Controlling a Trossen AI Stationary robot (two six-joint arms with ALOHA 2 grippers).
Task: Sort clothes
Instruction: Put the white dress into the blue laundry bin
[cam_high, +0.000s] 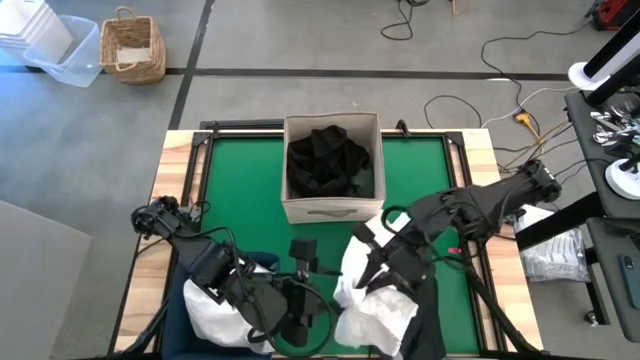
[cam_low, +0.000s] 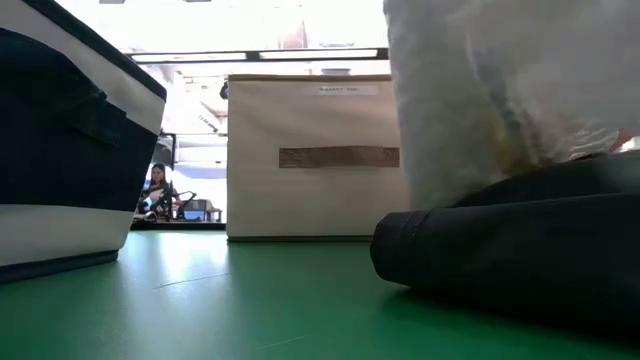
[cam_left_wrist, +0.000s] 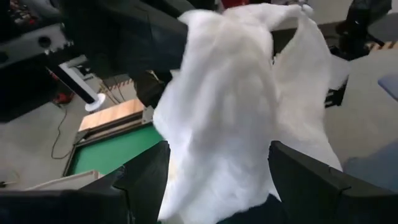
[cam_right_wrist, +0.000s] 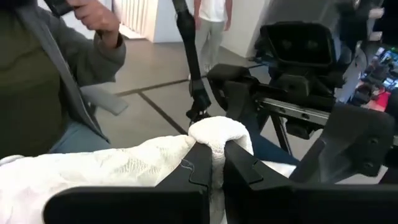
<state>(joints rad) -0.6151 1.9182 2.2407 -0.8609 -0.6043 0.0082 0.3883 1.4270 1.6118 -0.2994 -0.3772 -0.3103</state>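
My right gripper is shut on a white garment and holds it up over the table's near right part. The garment's lower folds lie on a dark garment on the green mat. My left gripper is open, with one finger on each side of the hanging white cloth. More white clothes lie in the navy bin at the near left. Black clothes fill the beige box. My right gripper pinches a bunched fold of the white garment between its two fingers, which lie nearly level. The cloth stands up in a knob past the fingertips, and the rest hangs slack below them. My left gripper: I cannot tell whether its fingers touch the cloth between them.
A person in a grey sleeve stands close beyond the table in the right wrist view, and another stands farther off. The beige box sits at the mat's far middle. Bare green mat lies between the bin and the dark garment.
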